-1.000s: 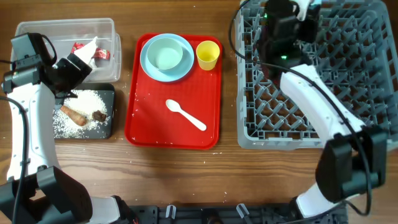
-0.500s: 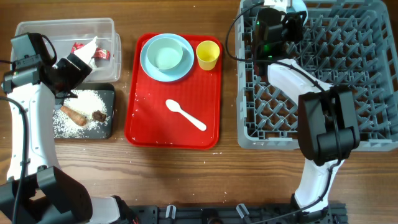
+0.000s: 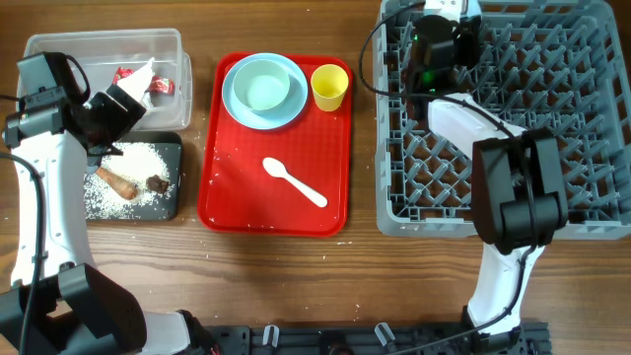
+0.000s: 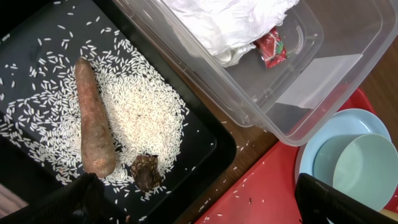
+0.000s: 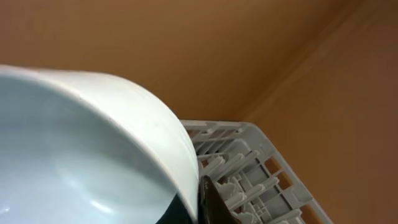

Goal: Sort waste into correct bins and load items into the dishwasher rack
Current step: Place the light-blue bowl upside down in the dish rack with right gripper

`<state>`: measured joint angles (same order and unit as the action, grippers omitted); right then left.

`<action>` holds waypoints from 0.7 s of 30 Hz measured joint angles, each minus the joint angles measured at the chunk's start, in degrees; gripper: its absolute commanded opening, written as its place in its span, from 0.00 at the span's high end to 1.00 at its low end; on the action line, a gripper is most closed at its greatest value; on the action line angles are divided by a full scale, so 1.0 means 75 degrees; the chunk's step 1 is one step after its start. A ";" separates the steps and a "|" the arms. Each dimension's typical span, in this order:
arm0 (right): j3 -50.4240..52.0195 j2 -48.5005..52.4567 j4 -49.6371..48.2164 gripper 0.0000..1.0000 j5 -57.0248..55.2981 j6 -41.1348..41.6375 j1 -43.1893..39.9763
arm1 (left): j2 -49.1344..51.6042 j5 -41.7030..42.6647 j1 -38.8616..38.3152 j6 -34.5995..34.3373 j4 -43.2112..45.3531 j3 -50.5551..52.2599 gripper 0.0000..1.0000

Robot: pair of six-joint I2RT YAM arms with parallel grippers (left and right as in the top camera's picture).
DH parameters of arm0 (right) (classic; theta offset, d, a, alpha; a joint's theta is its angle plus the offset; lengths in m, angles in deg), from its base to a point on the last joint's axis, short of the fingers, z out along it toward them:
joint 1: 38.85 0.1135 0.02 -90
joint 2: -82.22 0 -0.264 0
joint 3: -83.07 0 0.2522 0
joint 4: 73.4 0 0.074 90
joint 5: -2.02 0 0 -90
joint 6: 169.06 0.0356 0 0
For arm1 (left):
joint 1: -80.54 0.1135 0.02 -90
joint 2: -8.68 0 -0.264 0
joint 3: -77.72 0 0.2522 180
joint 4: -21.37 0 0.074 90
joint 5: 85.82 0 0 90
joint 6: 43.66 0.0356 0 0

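We observed the right gripper (image 3: 449,28) clamped on the rim of the small light blue bowl (image 5: 81,149), at 11 o'clock over the large grey plastic pegged rack (image 3: 552,118). The left gripper (image 3: 118,104) hung empty, fingers apart, above the black rectangular tray (image 4: 205,146).

Rack (image 3: 582,118) packed with upright pegs; red tray (image 3: 237,192) bare around spoon (image 3: 294,182).

Wears white shells over black joints on left arm (image 3: 30,212) and right arm (image 3: 463,120). Trails thin black cables (image 3: 366,61). Glows with a green light (image 3: 426,73) near the desk's far edge. Ends in black fingers (image 4: 81,202).
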<state>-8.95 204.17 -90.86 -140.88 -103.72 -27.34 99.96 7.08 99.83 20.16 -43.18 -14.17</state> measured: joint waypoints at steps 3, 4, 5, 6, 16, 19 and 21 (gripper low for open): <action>0.0000 0.0032 -0.0023 0.96 -0.0003 0.0000 -0.0012 | 0.0000 0.0000 0.0000 0.0000 0.0000 0.0000 0.00; 0.0000 0.0038 -0.0003 0.96 -0.0003 0.0000 -0.0012 | 0.0000 0.0000 0.0000 0.0000 0.0000 0.0000 0.00; 0.0000 0.0041 0.0070 0.96 -0.0003 0.0000 -0.0012 | 0.0000 0.0000 0.0000 0.0000 0.0000 0.0000 0.00; 0.0000 0.0044 0.0189 0.96 -0.0003 0.0000 -0.0015 | 0.0000 0.0000 0.0000 0.0000 0.0000 0.0000 0.00; -0.0041 0.0050 0.1294 0.71 -0.0236 -0.0026 0.0420 | 0.0000 0.0000 0.0000 0.0000 0.0000 0.0000 0.00; -0.0041 0.0058 0.1702 0.66 -0.0239 -0.0169 0.0842 | 0.0000 0.0000 0.0000 0.0000 0.0000 0.0003 0.00; -0.0041 0.0061 0.2002 0.63 -0.0431 -0.0233 0.1058 | 0.0000 0.0000 0.0000 0.0000 0.0000 0.0000 0.00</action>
<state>-9.25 204.63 -75.84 -144.12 -105.47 -19.41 99.96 7.08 99.83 20.16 -43.18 -14.17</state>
